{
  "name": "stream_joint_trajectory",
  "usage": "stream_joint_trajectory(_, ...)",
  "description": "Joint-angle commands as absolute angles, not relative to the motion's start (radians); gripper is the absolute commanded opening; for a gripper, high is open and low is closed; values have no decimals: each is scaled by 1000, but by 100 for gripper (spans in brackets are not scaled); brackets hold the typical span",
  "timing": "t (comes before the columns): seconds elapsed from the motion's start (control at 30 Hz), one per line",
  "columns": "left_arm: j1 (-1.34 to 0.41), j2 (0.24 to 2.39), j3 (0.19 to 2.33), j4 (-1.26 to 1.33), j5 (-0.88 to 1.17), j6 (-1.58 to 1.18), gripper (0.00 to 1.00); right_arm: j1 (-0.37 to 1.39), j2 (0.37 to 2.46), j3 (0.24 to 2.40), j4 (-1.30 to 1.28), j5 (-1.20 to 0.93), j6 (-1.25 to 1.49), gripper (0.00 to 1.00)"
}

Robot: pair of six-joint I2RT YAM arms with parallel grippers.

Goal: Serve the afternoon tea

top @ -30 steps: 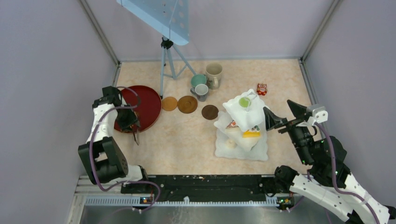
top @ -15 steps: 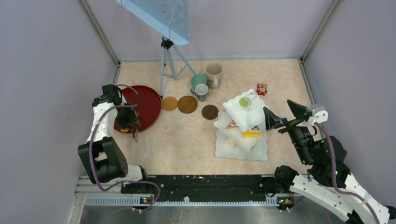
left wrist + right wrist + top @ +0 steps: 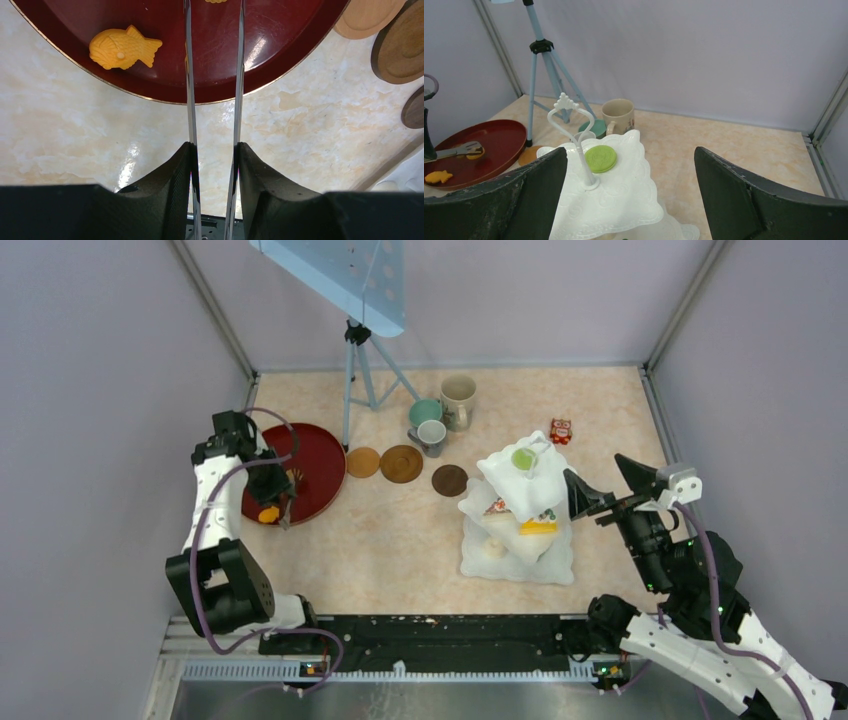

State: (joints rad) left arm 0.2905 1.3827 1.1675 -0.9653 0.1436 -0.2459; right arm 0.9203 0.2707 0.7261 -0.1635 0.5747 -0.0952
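Note:
My left gripper (image 3: pixel 272 488) (image 3: pixel 214 146) is shut on long metal tongs (image 3: pixel 189 90), whose blades stand slightly apart and reach over the near rim of the dark-red tray (image 3: pixel 315 455) (image 3: pixel 280 40). A yellow fish-shaped cake (image 3: pixel 124 47) (image 3: pixel 267 513) lies on the tray, left of the blades and untouched. The white three-tier stand (image 3: pixel 525 475) (image 3: pixel 614 200) carries a green cookie (image 3: pixel 522 458) (image 3: pixel 600 159) on top and other cakes lower down. My right gripper (image 3: pixel 597 475) (image 3: pixel 630 165) is open just right of the stand, holding nothing.
Beige mug (image 3: pixel 458 400), teal mug (image 3: pixel 425 412) and grey mug (image 3: pixel 432 436) stand at the back, with three brown coasters (image 3: pixel 401 463) in front. A blue tripod (image 3: pixel 355 350) stands beside the tray. A small red item (image 3: pixel 561 430) lies behind the stand.
My left gripper has drawn back over the tray with the tongs, and the fish cake now shows beside it. The right arm has not moved.

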Motion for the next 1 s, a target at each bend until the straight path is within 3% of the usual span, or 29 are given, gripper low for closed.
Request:
stream_joint_trajectory(0.0, 281, 1342, 1224, -976, 173, -233, 32, 932, 285, 730, -128, 581, -104, 95)
stream_joint_trajectory(0.5, 261, 1333, 1342, -1035, 200, -206, 31, 933, 298, 744, -129, 588, -100, 95)
stream_joint_trajectory(0.97, 127, 1332, 1515, -1126, 220, -196, 30, 931, 312, 768, -139, 625, -107, 95)
